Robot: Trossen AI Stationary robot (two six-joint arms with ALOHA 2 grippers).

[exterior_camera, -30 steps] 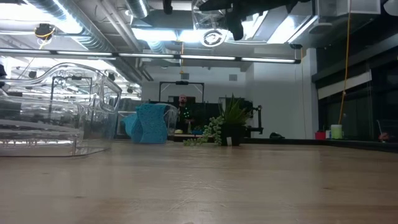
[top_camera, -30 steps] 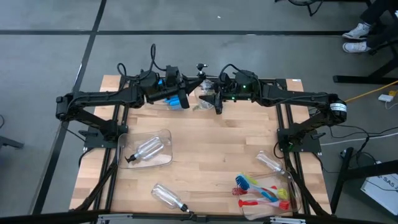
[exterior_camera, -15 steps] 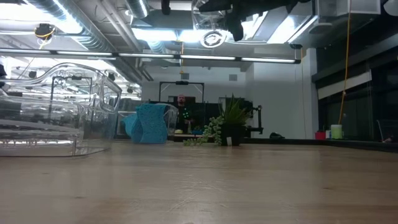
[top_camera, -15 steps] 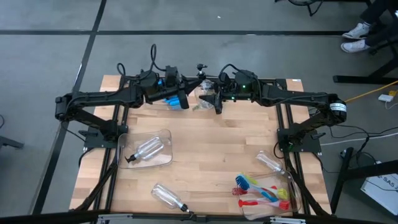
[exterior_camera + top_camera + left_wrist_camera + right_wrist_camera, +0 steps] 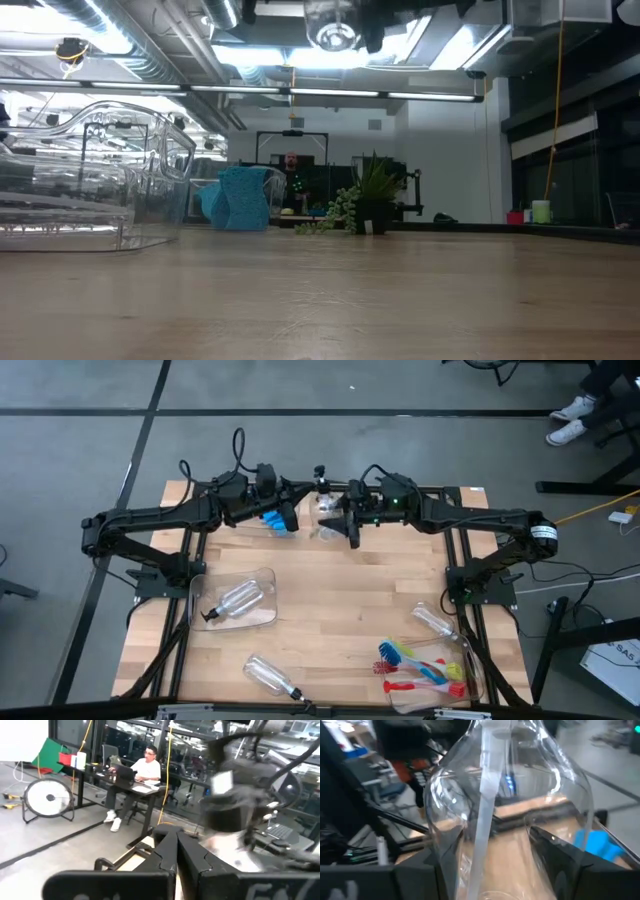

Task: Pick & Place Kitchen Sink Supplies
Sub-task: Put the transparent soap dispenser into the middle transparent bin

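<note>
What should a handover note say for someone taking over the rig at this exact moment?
Right gripper: closed on a clear pump bottle, held high over the table's far edge.
Left gripper: shut, empty, raised beside it near the blue sponge at the far edge.
Done: one bottle lies in the left clear bin; the red, blue and yellow-green brushes lie in the right bin.
Left: set down the held bottle; two bottles lie loose on the table, one at the near edge, one beside the right bin; the sponge is already in a bin.
</note>
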